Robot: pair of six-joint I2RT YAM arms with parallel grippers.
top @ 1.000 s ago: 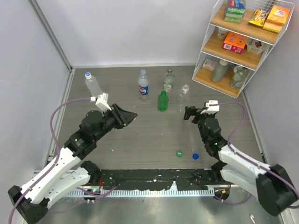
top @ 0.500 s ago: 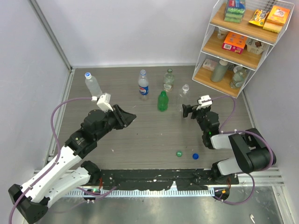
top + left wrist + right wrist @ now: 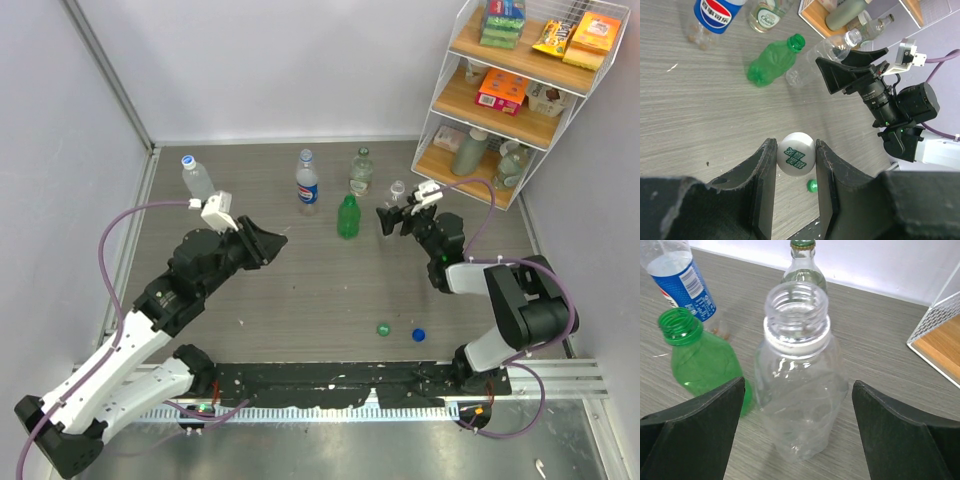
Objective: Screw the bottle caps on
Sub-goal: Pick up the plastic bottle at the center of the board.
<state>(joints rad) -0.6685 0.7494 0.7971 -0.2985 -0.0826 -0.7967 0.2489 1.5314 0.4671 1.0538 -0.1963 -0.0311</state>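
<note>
The top external view looks down from above and behind the arm bases, taking in the whole table (image 3: 320, 290) and the wire shelf (image 3: 500, 100); the left wrist view looks down and across toward the right arm (image 3: 905, 107); the right wrist view sits low, very near the plain clear bottle (image 3: 797, 375). All three share that bottle, the green bottle (image 3: 705, 370) and the cola-label bottle (image 3: 682, 275).

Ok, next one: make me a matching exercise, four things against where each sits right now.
1 white cap
2 blue cap
3 plain clear bottle
4 green bottle

A in front of the open right gripper
B lying on the table near the arm bases
C clamped in the left gripper
D standing uncapped beside the cola bottle

Pairs: 1-C, 2-B, 3-A, 4-D.
</note>
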